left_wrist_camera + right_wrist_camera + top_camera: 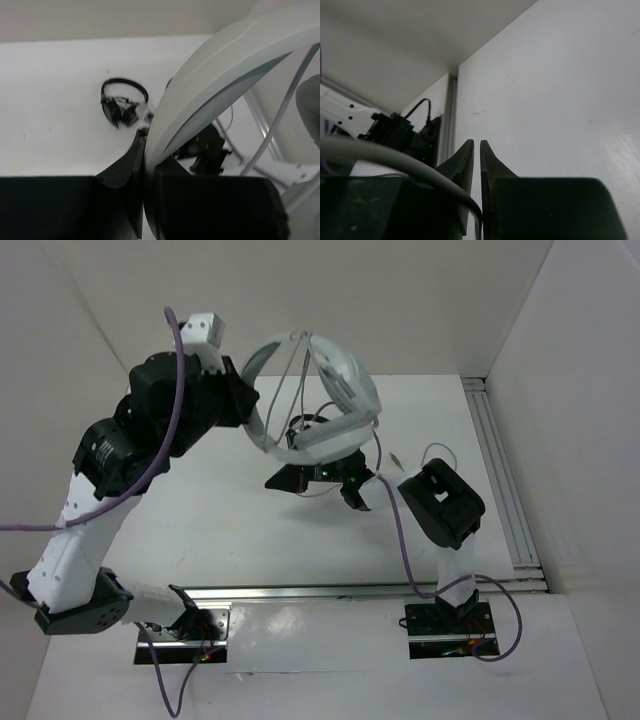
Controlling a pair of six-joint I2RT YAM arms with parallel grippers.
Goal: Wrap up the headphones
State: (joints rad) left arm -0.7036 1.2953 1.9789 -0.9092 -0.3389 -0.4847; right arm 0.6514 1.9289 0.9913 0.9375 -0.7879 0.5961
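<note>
Starting from the near edge of the table (200, 540), where both arm bases are bolted, the right arm reaches in toward the table's middle. The right gripper (477, 145) hangs low there, under the lifted load. Its two fingers stand almost together, with only a thin slit between the tips. A thin grey cable (395, 159) sweeps in from the side and drops into that slit near the finger roots; I cannot tell whether the cable is pinched or merely lying there.

Farther in, the left arm rises high over the left half of the table. The left gripper (146, 165) is clamped on the wide white headband of the headphones (345, 385). They hang in the air above the middle of the table, clear of the surface, ear cups toward the right and loops of cable draped across the band.

Beyond the left fingers, a pair of small black headphones (122, 102) lies flat on the table.
</note>
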